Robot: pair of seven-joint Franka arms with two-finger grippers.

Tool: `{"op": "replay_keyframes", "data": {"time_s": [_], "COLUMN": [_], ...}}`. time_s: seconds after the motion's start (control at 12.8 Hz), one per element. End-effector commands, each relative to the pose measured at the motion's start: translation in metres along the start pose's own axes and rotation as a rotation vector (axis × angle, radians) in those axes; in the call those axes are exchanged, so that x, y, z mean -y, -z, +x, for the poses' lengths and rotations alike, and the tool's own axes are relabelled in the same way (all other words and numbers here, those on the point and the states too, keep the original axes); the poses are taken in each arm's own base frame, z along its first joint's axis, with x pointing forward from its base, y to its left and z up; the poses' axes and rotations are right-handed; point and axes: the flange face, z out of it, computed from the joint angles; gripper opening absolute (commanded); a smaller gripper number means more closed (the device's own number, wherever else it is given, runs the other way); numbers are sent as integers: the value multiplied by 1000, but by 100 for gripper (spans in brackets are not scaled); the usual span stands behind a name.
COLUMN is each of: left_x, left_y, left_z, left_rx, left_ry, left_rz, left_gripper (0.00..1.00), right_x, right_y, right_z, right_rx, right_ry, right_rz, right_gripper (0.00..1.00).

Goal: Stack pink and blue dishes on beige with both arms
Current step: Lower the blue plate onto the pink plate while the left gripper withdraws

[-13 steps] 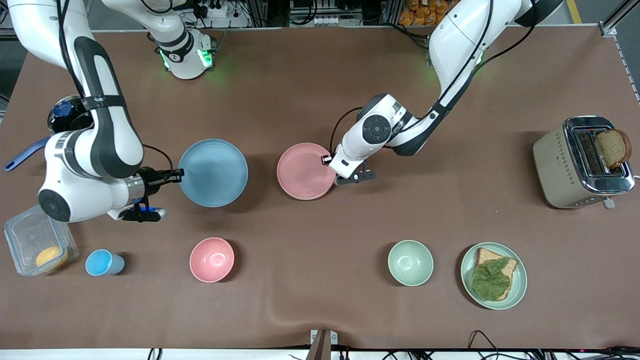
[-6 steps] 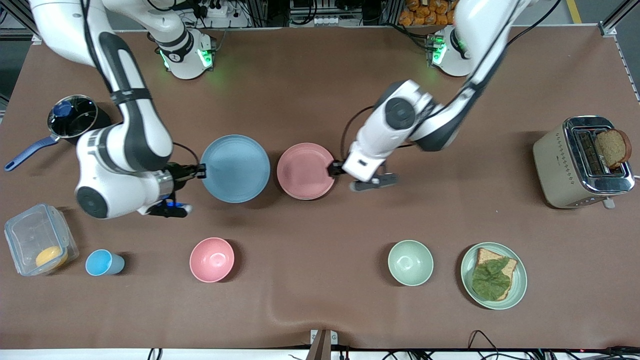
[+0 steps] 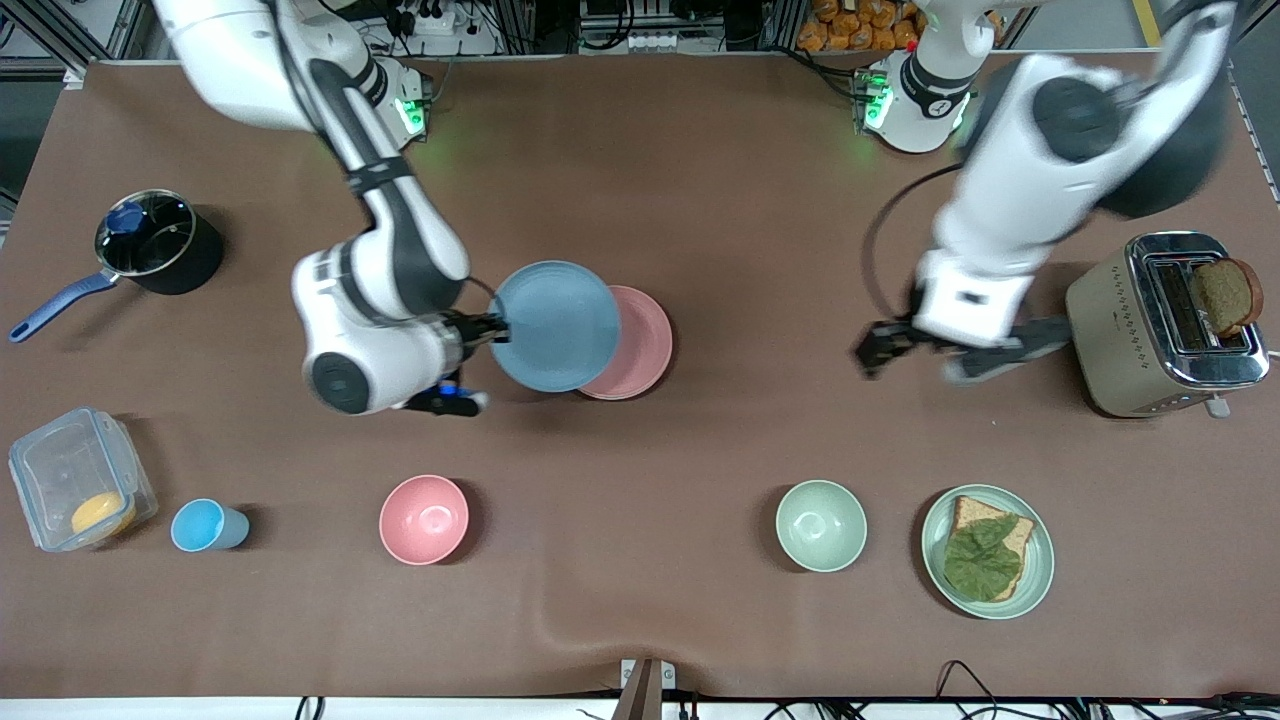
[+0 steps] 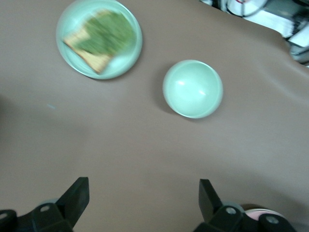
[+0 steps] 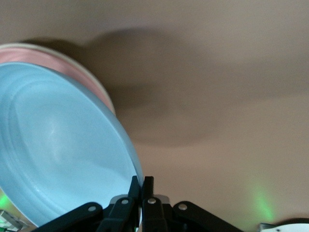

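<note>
My right gripper (image 3: 497, 330) is shut on the rim of the light blue plate (image 3: 555, 325) and holds it level in the air. The plate overlaps the part of the pale pink plate (image 3: 645, 345) toward the right arm's end. In the right wrist view the gripper (image 5: 141, 186) pinches the blue plate (image 5: 58, 145), with the pink plate (image 5: 48, 57) below. A thin cream edge (image 5: 102, 93) shows under the pink rim. The beige plate is otherwise hidden. My left gripper (image 3: 935, 355) is open over bare table beside the toaster. Nothing is in the left gripper (image 4: 143, 193).
A toaster (image 3: 1165, 325) with bread stands at the left arm's end. Nearer the camera are a green bowl (image 3: 821, 525), a green plate with bread and leaf (image 3: 987, 551), a pink bowl (image 3: 423, 519), a blue cup (image 3: 205, 525) and a clear container (image 3: 75, 490). A pot (image 3: 150, 240) sits at the right arm's end.
The right arm carried the blue plate toward the left arm's end until it overlapped the pink plate. The left gripper left the pink plate's rim and swung away to the toaster, now open.
</note>
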Motion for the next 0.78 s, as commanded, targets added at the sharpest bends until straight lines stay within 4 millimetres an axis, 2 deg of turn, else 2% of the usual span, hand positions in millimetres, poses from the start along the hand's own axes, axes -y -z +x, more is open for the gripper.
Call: {"op": "replay_keyframes", "data": {"time_s": [0.0,0.16,0.39,0.7], "left_x": [28,48,68,72], "left_y": [52,97,108,120], "left_z": [19,32,41,32], "left_rx": [16,25,42,81], "left_ry": [-67,-77,-161,-224], "left_rz": [55,71,81,95], "left_gripper": [100,100,100,100], "right_x": [29,41,45,46], "right_y": [-25,-43,-52,-57], "right_z": [1,1,6,10], "right_rx": [-2,0,-7,-4], "right_ry": [-15,-2,-5,-14], "right_rz": [-6,-18,-9,12], "right_gripper": [0,0,0,0]}}
